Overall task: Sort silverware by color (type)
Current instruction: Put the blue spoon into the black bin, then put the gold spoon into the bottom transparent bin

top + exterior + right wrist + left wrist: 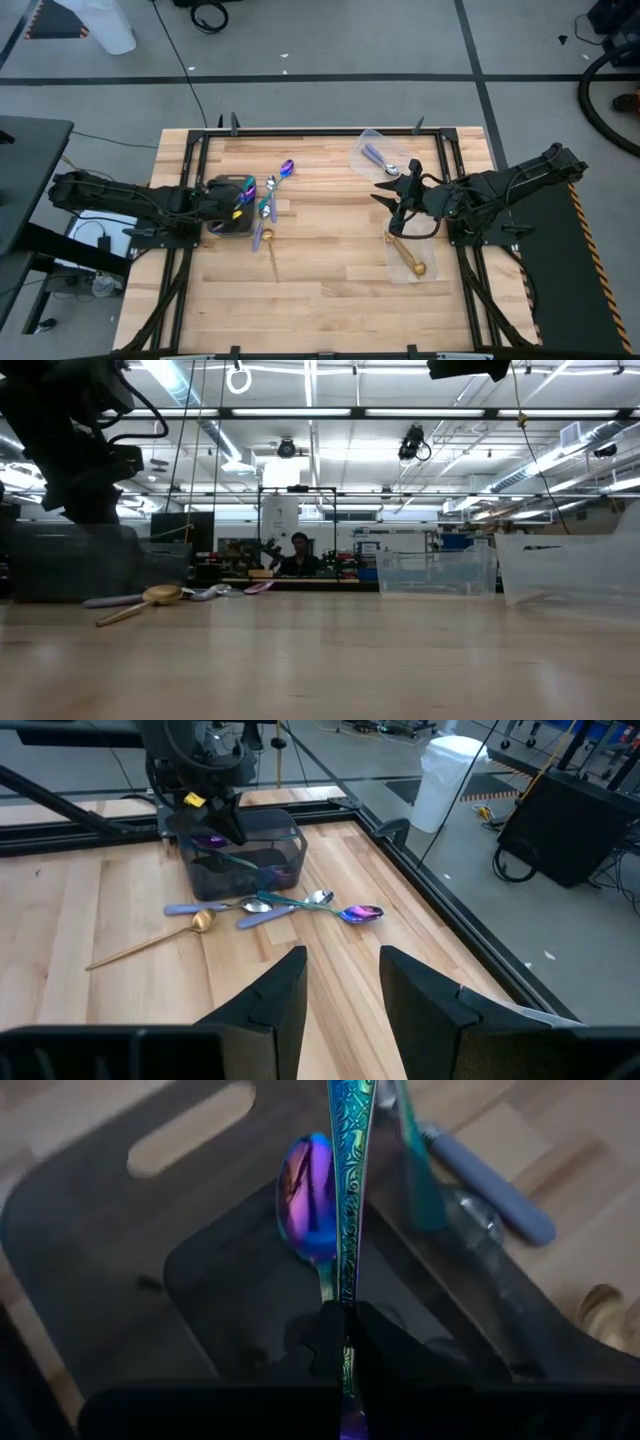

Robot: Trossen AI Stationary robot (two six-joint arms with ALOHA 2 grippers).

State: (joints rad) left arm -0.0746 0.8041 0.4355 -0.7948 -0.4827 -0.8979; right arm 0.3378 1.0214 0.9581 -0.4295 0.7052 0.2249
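Right now your left gripper (343, 1342) is pinched shut on the handle of an iridescent spoon (350, 1170), and that spoon runs straight out from the fingertips, its long axis in line with the wrist. Directly beneath it sits the dark tray (90, 1250), with a second iridescent spoon (308, 1200) already lying inside, bowl pointing away from the fingers. So the held spoon is over the tray, and judging from this, letting go should drop it roughly parallel to the one below.

Just past the tray's far side, on the wooden table (330, 290), you have the unsorted cluster: lilac-handled spoons (262, 910), one more iridescent spoon (360, 912), and a gold spoon (150, 944) whose long handle angles away from the tray. All of these lie nearer your left arm.

Farther across, your right gripper (340, 982) hangs above bare wood with its fingers partly open and holding nothing. Beside it are two clear containers, one with two gold spoons in it (407, 258), the other with two lilac-handled spoons in it (380, 160).
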